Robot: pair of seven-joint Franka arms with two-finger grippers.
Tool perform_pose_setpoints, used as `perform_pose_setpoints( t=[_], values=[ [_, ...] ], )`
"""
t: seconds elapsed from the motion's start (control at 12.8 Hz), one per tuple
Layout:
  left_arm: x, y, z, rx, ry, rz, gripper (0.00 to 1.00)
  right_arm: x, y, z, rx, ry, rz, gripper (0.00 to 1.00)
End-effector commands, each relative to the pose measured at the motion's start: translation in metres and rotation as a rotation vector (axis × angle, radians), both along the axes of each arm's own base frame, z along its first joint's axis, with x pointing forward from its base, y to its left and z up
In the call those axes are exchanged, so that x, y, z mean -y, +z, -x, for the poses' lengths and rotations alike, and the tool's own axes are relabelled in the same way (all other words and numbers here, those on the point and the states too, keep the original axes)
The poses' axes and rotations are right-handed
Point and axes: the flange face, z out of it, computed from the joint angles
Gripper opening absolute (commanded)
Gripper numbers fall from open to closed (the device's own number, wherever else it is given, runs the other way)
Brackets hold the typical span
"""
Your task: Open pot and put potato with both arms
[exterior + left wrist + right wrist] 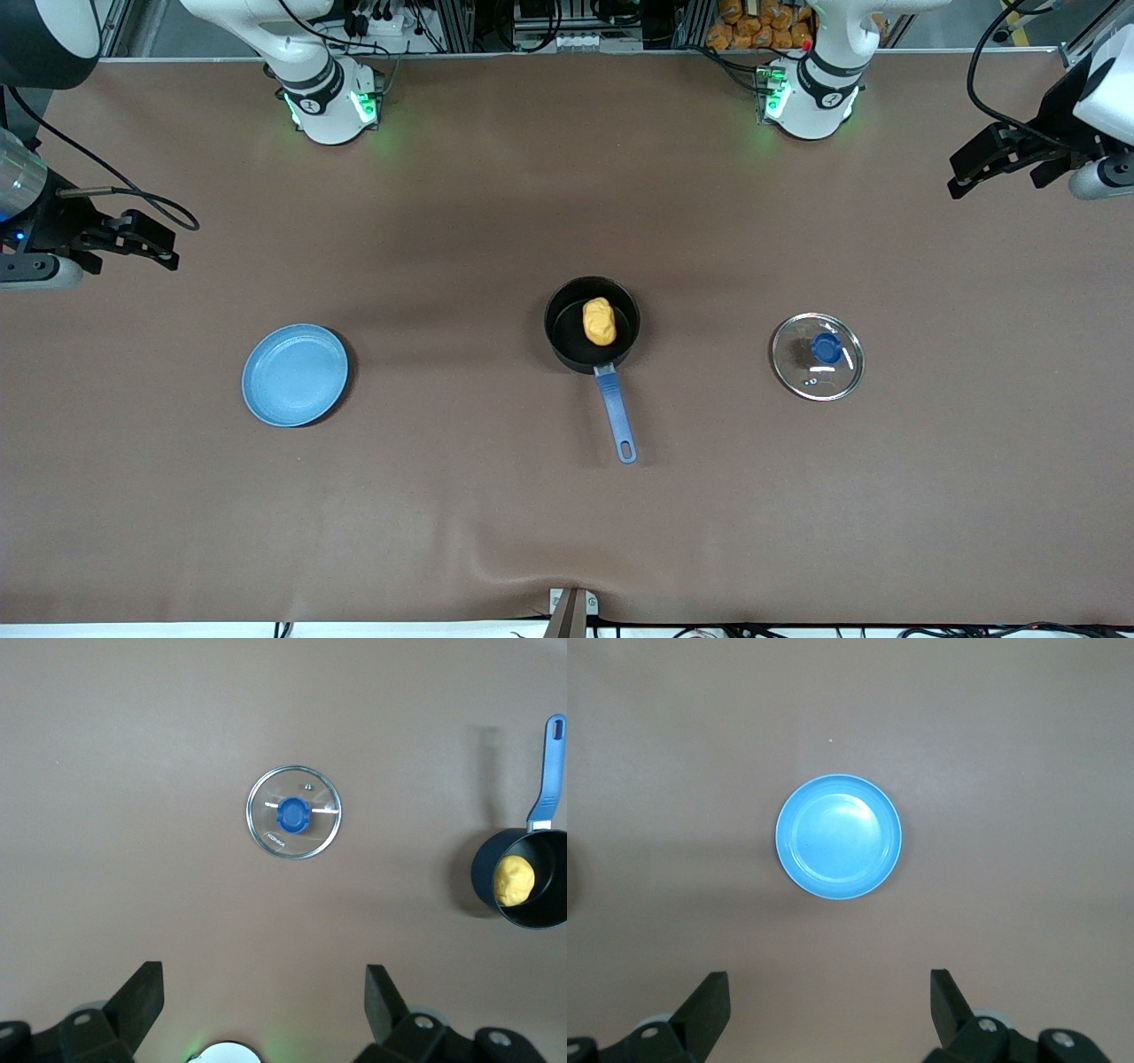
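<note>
Potato in uncovered pot, lid beside it (flat on table), left claw and right claw raised, both released

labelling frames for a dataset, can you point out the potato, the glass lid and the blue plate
lumpy yellow-orange potato (pixel 599 322), front view, middle of its body, inside the black pot
round glass lid with blue knob (pixel 827 349), front view, on the knob
flat round blue plate (pixel 839 836), right wrist view, centre of its bare face
</note>
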Motion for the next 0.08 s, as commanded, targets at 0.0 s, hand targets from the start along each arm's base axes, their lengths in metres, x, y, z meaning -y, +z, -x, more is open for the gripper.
perform_pose_setpoints(
  t=[0.0],
  values=[
    [-0.0080,0.0002,-0.0042,-0.010,-0.011,-0.020,1.00,0.0098,0.0039,0.0025,0.012,0.040,0.019,1.00]
  ],
)
